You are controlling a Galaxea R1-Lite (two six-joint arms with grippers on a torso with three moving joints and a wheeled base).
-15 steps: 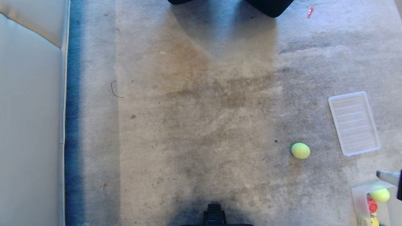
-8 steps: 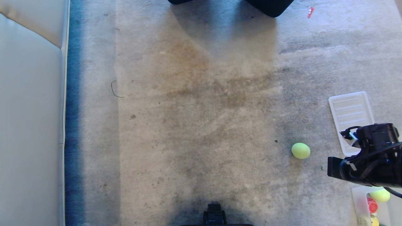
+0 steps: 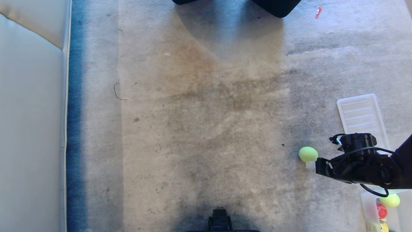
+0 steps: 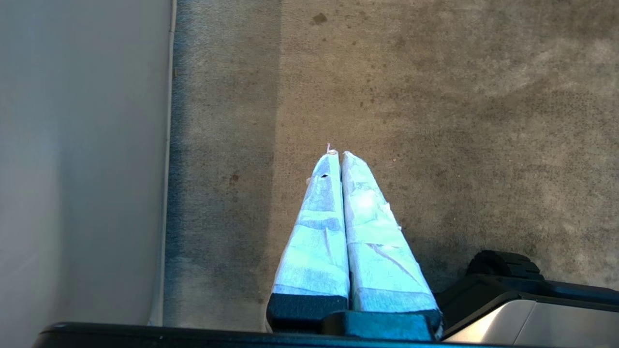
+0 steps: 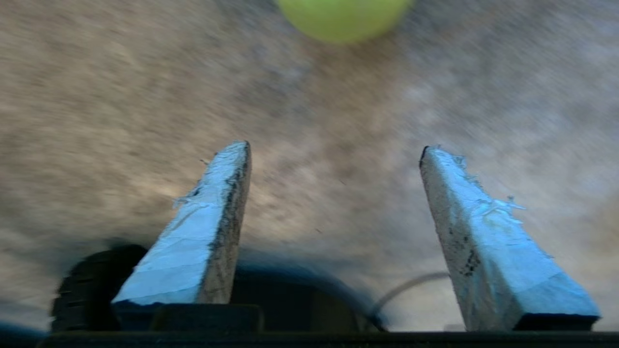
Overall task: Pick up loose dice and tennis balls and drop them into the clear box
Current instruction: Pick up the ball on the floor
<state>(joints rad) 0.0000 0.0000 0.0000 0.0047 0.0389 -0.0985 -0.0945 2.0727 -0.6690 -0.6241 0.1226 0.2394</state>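
Right gripper hangs over the carpet just beside the loose ball, with the box at the near right corner holding another ball. Left wrist view: left gripper pressed closed, empty. Right wrist view: its fingers stand wide apart, empty, the ball ahead.
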